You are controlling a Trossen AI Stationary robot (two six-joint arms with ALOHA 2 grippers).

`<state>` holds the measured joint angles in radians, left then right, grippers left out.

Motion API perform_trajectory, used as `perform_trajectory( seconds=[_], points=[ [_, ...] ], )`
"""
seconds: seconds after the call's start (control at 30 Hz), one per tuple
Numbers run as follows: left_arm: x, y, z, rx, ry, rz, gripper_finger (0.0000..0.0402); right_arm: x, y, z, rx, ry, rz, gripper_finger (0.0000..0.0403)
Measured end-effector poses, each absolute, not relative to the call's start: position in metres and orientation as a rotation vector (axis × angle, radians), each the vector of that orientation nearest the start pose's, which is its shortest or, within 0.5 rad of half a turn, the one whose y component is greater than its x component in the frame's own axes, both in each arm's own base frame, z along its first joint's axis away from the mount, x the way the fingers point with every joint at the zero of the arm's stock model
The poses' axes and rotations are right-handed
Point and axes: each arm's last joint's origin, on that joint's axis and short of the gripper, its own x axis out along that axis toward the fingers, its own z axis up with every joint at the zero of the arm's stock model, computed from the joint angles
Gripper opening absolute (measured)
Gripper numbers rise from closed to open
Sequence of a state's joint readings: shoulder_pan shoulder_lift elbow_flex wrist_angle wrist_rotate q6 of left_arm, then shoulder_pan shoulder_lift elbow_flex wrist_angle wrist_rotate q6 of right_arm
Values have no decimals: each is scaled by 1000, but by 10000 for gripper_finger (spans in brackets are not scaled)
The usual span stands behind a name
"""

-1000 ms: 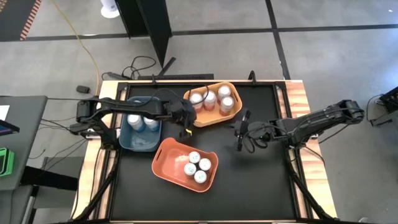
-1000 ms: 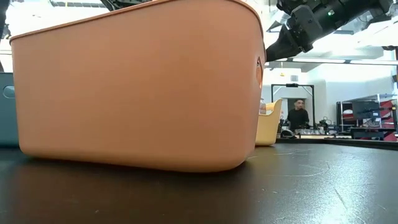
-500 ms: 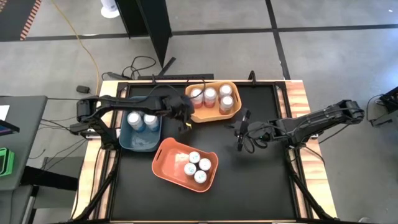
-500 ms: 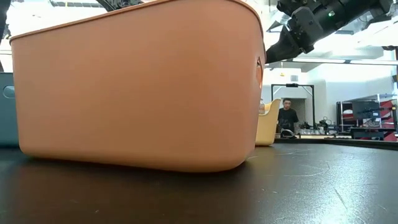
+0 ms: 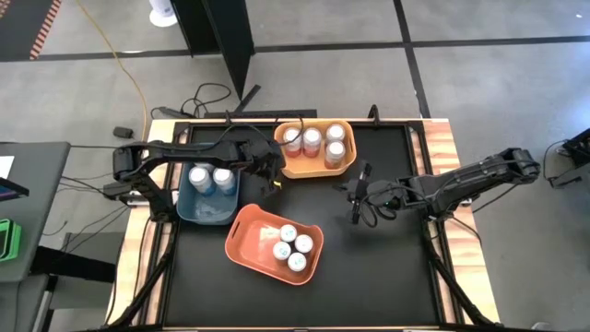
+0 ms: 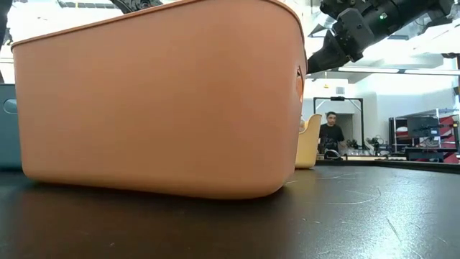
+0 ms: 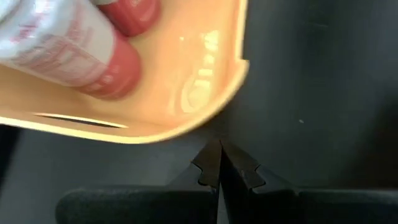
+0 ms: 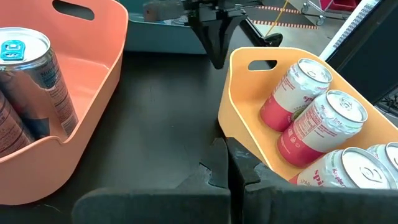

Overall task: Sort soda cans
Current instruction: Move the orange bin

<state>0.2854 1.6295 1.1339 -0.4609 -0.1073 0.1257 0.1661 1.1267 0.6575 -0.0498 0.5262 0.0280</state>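
Cans are all in bins already: four pink ones [image 5: 313, 146] stand in the yellow bin [image 5: 315, 171], more cans [image 5: 210, 179] sit in the blue bin [image 5: 208, 210] to the left of the yellow bin, and four blue-labelled ones [image 5: 293, 247] are clustered in the orange bin [image 5: 249, 242], which sits nearer the front edge of the table [image 5: 387, 277] than the yellow bin. Left gripper [image 5: 271, 181] is pinched completely shut with nothing in it, tips right up against the yellow bin's near-left corner, in the gap between that bin and the blue one. In the left wrist view the closed tips [image 7: 219, 163] sit just off the bin's curved rim. Right gripper [image 5: 355, 205] is also closed and empty, hanging over bare table to the right of the yellow bin. In the low view there's a person [image 6: 331, 137] standing way back in the room.
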Motion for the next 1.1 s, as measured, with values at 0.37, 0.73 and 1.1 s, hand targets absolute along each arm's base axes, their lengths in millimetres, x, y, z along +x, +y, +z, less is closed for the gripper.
perform_trajectory(
  seconds=[0.37, 0.73, 1.1],
  points=[
    [308, 66, 257, 76, 916, 236, 0, 232, 24, 238, -153, 490, -358, 4],
    [249, -12, 318, 82, 806, 79, 0, 232, 32, 238, -150, 486, -272, 4],
    [205, -84, 311, -89, 949, 15, 0, 232, 70, 240, -129, 416, -83, 4]
  ],
)
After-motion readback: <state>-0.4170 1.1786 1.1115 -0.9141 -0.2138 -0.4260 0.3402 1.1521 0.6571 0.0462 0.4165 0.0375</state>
